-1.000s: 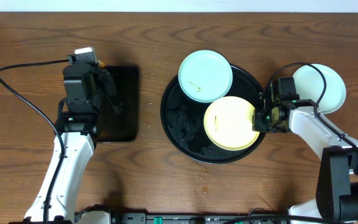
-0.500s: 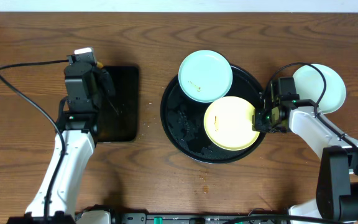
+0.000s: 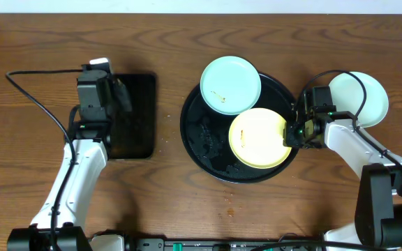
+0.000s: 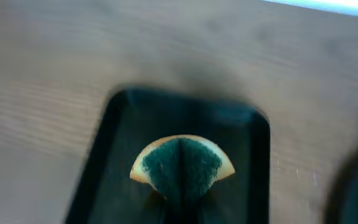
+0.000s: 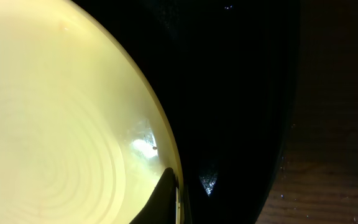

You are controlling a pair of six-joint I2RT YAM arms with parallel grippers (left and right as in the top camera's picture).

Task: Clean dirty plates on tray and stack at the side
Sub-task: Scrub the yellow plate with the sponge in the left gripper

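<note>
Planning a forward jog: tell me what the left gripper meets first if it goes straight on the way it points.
Probably the table top beyond the small rectangular black tray: the left gripper, shut on a folded sponge, points forward and down past its far edge, sponge leading. Depth is unclear.

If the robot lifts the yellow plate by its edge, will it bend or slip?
The yellow plate looks small and thin, so it is probably light and stiff, not floppy. Its surface shines in the right wrist view, so it may be slippery. Pinched only at the rim by the right gripper, it could tilt.

The sponge (image 4: 181,167) is blurred, its lower end indistinct; the view's edges crop the yellow plate (image 5: 55,124).
</note>
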